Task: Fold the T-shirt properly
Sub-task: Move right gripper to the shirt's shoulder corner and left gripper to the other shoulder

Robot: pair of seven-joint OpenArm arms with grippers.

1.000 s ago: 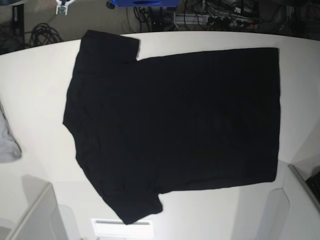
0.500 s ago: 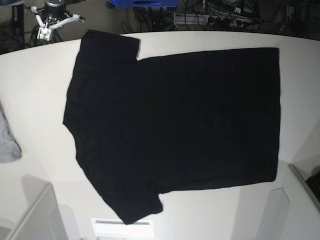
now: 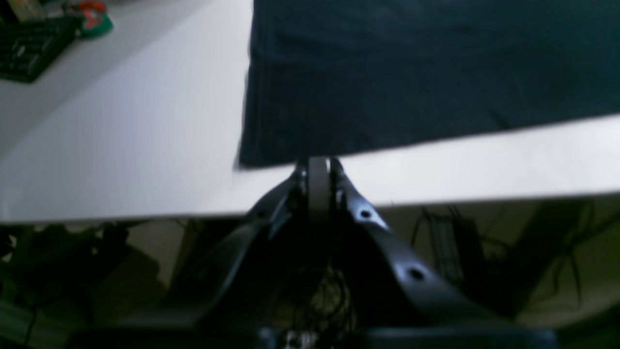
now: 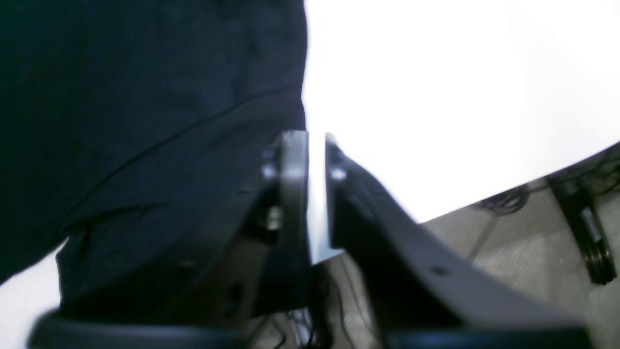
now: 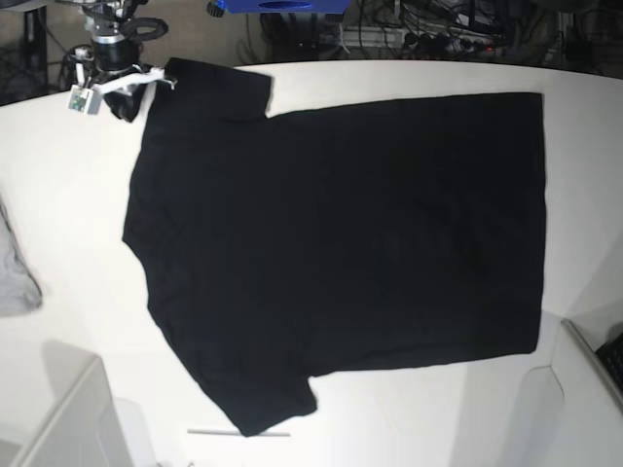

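The black T-shirt [image 5: 341, 233] lies spread flat on the white table [image 5: 68, 175], sleeves toward the left and hem toward the right. My right gripper [image 5: 129, 100] hangs at the far left corner, just beside the upper sleeve. In the right wrist view its fingers [image 4: 293, 160] stand a narrow gap apart at the shirt's [image 4: 145, 97] edge, holding nothing. My left gripper [image 3: 318, 167] is shut and empty, its tip at the table edge close to a corner of the shirt [image 3: 426, 72]. The left arm does not show in the base view.
A light grey cloth [image 5: 15, 282] lies at the table's left edge. Grey bins stand at the front left [image 5: 68, 418] and front right [image 5: 584, 389]. Cables and gear [image 5: 409, 34] clutter the floor behind the table.
My right arm has come in from the top left down to the upper sleeve, and its jaws have parted slightly. The shirt has not moved.
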